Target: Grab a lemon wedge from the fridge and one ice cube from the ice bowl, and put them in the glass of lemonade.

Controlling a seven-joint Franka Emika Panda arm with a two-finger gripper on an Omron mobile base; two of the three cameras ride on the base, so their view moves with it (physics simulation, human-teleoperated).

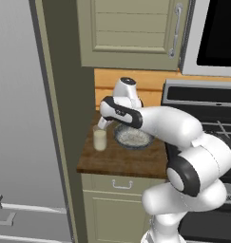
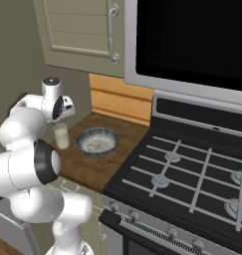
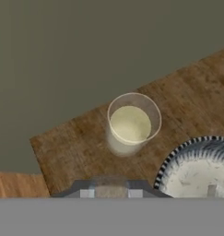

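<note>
The glass of lemonade (image 3: pixel 133 122) stands upright on the wooden counter (image 1: pixel 121 159), filled most of the way with pale yellowish liquid; nothing can be made out floating in it. It sits near the counter's left end, close to the dark side panel (image 1: pixel 64 95) that borders the counter there, and not far from the front edge. Just beside it on its right, apart from it, is the ice bowl (image 1: pixel 133 136), a wide shallow bowl with whitish speckled contents; in the hand view its striped rim (image 3: pixel 187 150) shows at the lower right.

The gripper (image 1: pixel 103 124) hangs above the glass, slightly toward the bowl's side, not touching glass or bowl. Its jaws are drawn nearly together with only a narrow gap; in the hand view a small pale piece seems to sit between the fingertips (image 3: pixel 87 193), but what it is cannot be told.

Open wood lies in front of the glass and the bowl, and behind them up to the wooden backsplash (image 2: pixel 120 99). To the right the counter ends at the stove (image 2: pixel 192 174) with its grates. Above hang a beige cabinet (image 1: pixel 131 31) and a dark-fronted microwave (image 2: pixel 192 40). The fridge (image 1: pixel 19 118) stands at far left, its grey door shut
</note>
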